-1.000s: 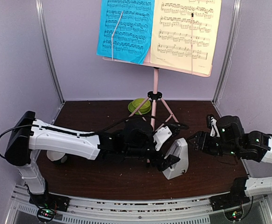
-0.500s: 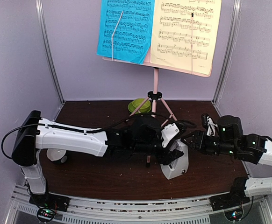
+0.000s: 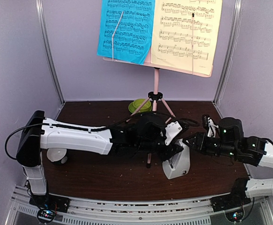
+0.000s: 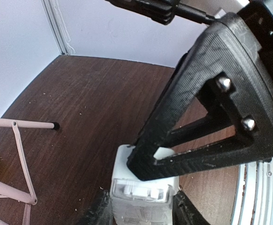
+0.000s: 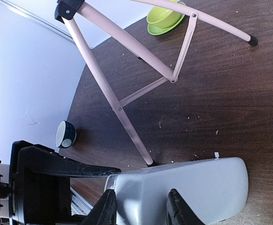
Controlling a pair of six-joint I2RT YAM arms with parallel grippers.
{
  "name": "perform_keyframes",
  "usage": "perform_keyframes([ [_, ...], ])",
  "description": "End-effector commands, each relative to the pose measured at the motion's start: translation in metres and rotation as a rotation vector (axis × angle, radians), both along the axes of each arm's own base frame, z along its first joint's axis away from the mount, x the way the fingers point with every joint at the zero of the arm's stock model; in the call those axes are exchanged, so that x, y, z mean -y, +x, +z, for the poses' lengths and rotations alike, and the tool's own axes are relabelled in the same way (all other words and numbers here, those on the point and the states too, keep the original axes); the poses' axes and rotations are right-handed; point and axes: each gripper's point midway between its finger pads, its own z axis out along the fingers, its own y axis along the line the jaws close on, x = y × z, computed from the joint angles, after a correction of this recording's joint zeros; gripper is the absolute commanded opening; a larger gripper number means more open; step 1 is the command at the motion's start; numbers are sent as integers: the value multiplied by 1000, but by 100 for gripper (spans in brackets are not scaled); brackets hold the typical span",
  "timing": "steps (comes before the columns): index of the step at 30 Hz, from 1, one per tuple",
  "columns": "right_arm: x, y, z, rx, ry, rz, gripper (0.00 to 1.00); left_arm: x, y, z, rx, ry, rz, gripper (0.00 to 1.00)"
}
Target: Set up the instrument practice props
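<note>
The pink tripod music stand [image 3: 155, 83] stands upright at the back centre of the table [image 3: 94, 171]. The blue sheet [image 3: 125, 30] and the pale-yellow sheet [image 3: 185, 30] lie side by side on its desk, each under a retaining arm. I judge this part of the setup complete. The white metronome [image 3: 178, 164] stands upright on its base at the front of the table, just beside the stand's near leg and right of it. Its front face looks greyish and closed, so I judge that the cover is still on. Both of my grippers meet at its upper part. The fingers of my left gripper [image 4: 141, 208] flank the metronome's top on either side. The wrist view cuts them off at the frame edge, so I cannot tell whether they press on the casing or stand slightly off it. My right gripper [image 5: 141, 206] has its fingers set at the metronome's top, and one fingertip lies against the top end in the left wrist view. I cannot tell whether this grip is clenched either. The remaining work, as I judge it, is the metronome alone: steady the body with one gripper, take off the cover with the other, and leave the unit facing forward. The green cup [image 3: 140, 106] behind the stand needs no action.
</note>
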Motion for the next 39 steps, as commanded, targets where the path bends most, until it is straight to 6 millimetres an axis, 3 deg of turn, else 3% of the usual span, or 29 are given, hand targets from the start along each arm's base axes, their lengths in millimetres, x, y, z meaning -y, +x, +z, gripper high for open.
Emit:
perform_keyframes([
  [1,14,-9,-41,-68,-105,3,36,5,0,2,9,-5,-21,36],
  [4,17,-10,-51,-75,-131,5,34,3,-4,6,23,-13,-47,26],
  [9,22,-13,-71,-101,-185,13,31,-4,-9,19,46,-58,-85,20],
  [15,22,-16,-67,-63,-183,47,29,-12,-5,25,47,-73,-129,55],
  [20,16,-19,-69,-59,-204,107,28,-18,17,28,57,-68,-145,70],
  [28,13,-16,-66,-53,-213,116,28,5,8,26,7,-65,-269,71],
  [33,12,-15,-67,-55,-234,128,28,16,15,22,-6,-70,-251,71],
  [39,16,-14,-74,-73,-268,125,28,19,17,16,-9,-43,-260,60],
])
